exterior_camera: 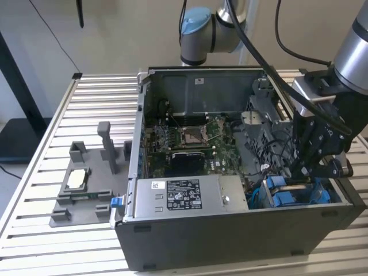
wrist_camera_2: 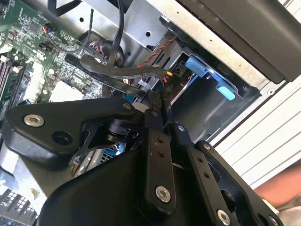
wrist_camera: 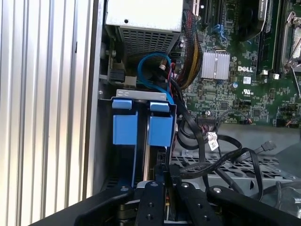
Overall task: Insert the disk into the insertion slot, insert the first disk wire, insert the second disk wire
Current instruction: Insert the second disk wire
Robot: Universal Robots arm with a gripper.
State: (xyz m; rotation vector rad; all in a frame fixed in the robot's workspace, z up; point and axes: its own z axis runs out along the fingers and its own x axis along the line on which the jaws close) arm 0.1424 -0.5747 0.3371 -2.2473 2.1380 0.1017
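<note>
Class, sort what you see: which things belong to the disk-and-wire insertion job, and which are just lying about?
Job in hand: grey metal drive bay with blue plastic guides; loose black wires; black end effector at the bay.
Lying about: small flat silver square chip; grey plastic fixture; square silver processor socket.

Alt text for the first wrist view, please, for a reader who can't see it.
The black pincer hangs over the blue-guided insertion slot inside an open computer case, its fingertips close together at a black wire. Black cables loop beside it over a metal grille, with the green motherboard beyond.
</note>
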